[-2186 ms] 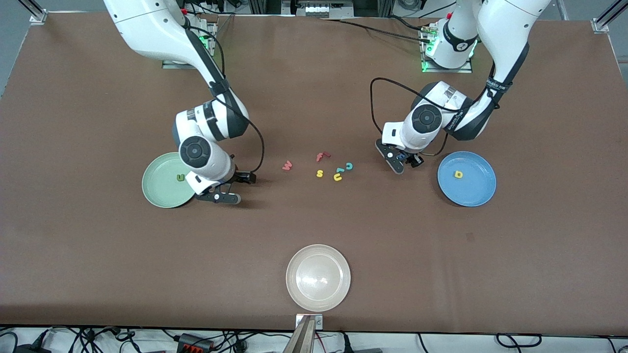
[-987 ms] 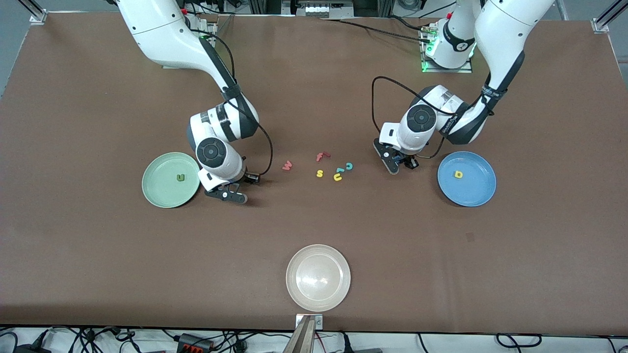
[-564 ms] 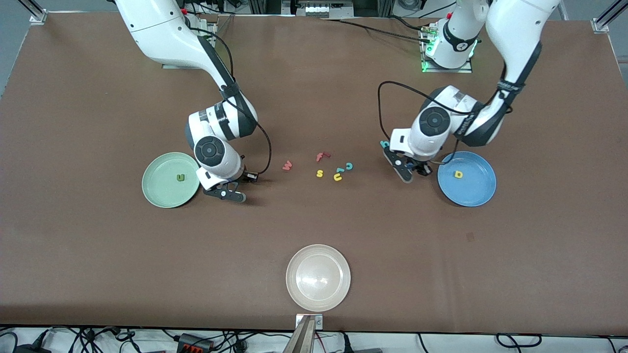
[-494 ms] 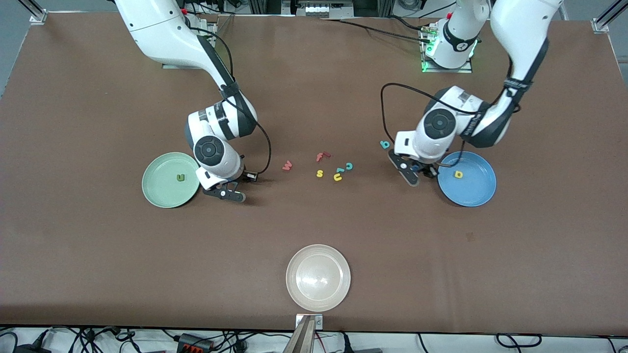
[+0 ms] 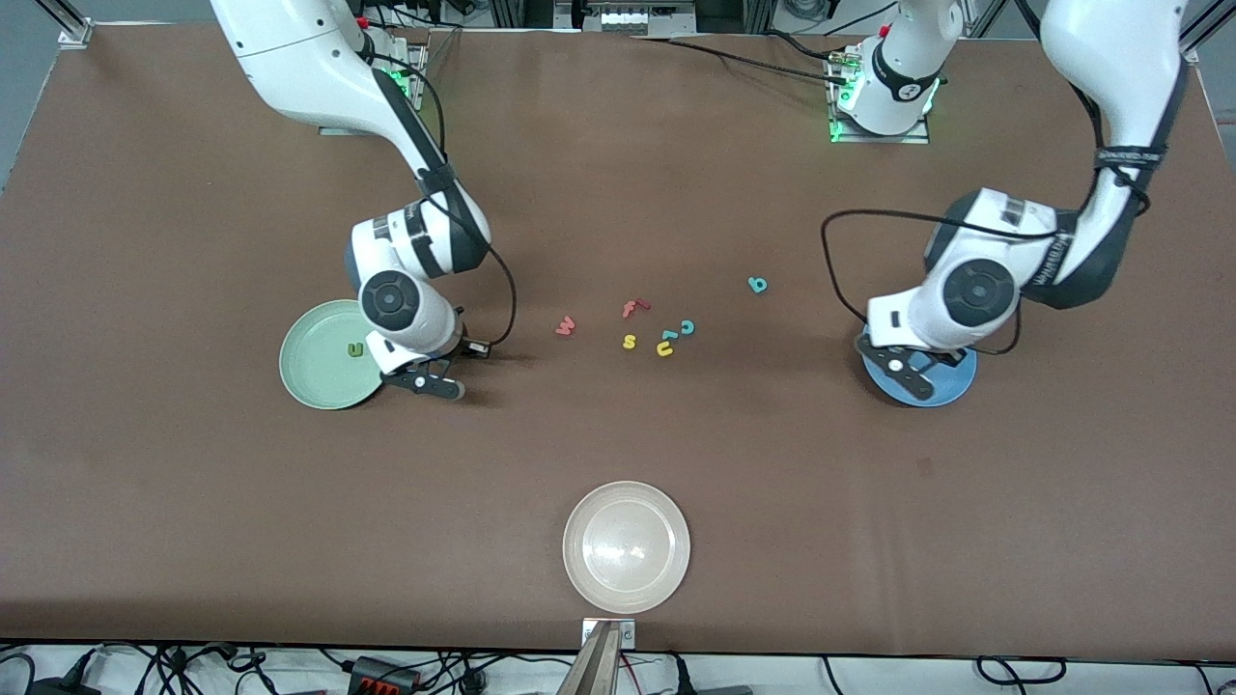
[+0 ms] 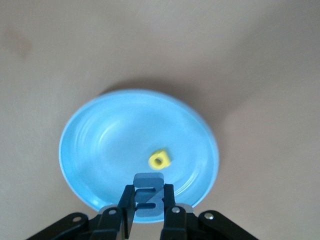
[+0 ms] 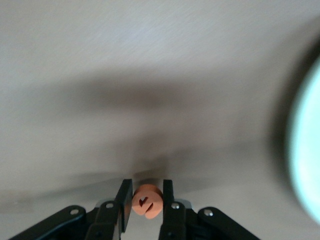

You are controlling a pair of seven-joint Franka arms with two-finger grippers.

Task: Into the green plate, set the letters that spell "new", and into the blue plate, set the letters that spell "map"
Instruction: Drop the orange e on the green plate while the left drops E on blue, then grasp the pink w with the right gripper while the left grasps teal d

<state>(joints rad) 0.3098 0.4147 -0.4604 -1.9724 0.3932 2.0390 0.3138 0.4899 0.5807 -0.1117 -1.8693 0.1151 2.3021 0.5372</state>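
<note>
A wide table with a brown cover (image 5: pixel 193 483) fills almost the whole scene. Along its lower edge, black cables (image 5: pixel 174 666) lie on a pale floor. Metal frame posts (image 5: pixel 68 24) stand at its upper corners. The light is even and soft.

Robotics lab: brown-covered table (image 5: pixel 618 454), two arm bases (image 5: pixel 879 92) bolted along its far edge, aluminium frame posts (image 5: pixel 72 24) at corners, cables (image 5: pixel 386 668) below.
</note>
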